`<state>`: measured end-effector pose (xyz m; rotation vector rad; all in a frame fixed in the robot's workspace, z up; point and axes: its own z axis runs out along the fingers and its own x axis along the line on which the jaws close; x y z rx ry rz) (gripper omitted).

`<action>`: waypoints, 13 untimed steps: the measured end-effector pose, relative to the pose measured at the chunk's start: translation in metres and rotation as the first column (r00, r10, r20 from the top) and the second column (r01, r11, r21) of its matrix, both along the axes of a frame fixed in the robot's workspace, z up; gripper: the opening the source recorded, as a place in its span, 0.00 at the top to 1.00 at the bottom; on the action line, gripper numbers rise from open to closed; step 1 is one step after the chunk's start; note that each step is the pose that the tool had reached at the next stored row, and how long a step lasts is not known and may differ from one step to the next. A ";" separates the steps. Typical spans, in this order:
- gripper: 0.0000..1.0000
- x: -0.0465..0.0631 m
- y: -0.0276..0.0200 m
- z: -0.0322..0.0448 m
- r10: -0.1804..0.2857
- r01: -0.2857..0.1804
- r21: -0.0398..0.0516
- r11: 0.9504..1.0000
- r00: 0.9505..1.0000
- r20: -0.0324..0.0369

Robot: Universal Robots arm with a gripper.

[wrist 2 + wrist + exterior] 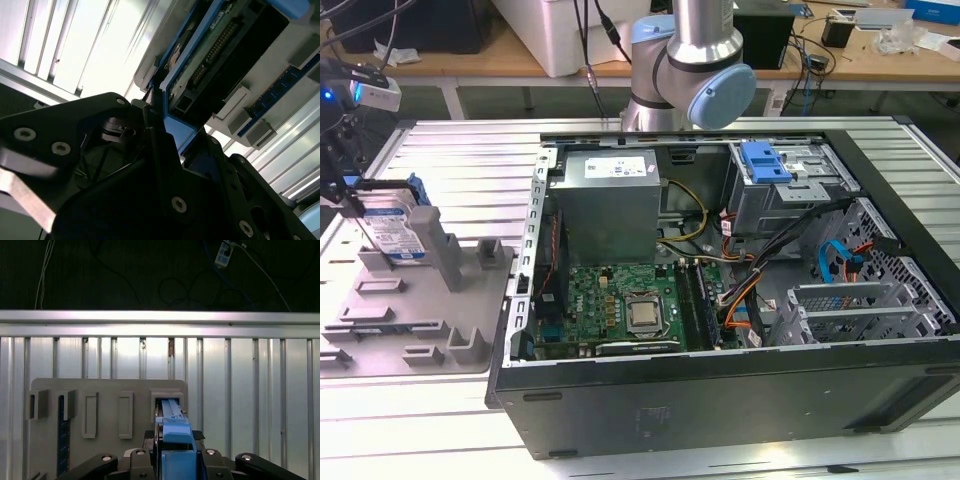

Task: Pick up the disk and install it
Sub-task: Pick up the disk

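- A ribbed metal bench (450, 140) carried an open computer case (720, 395) and a grey fixture (420, 335).
- The disk (393, 226) stood upright in the fixture — the end effector (176, 436) pinched its blue edge.
- Seemingly the pick-up step; freeing it likely called for a straight lift.

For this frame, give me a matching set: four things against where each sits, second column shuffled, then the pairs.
1 disk
2 power supply
3 processor socket
4 blue bracket

A on the green motherboard
B upright in the grey fixture, outside the case
C atop the drive cage
D inside the case, bordering the motherboard's far edge

Pairs: 1-B, 2-D, 3-A, 4-C
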<state>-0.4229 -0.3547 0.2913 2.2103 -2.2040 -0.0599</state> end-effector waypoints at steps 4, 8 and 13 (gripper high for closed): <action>0.63 0.000 0.0000 0.0000 0.000 0.000 0.000 1.000 1.000 0.000; 0.63 0.000 0.0000 0.0000 0.000 0.000 0.000 1.000 1.000 0.000; 0.63 0.000 0.0000 0.0033 0.000 0.000 -0.001 1.000 1.000 0.000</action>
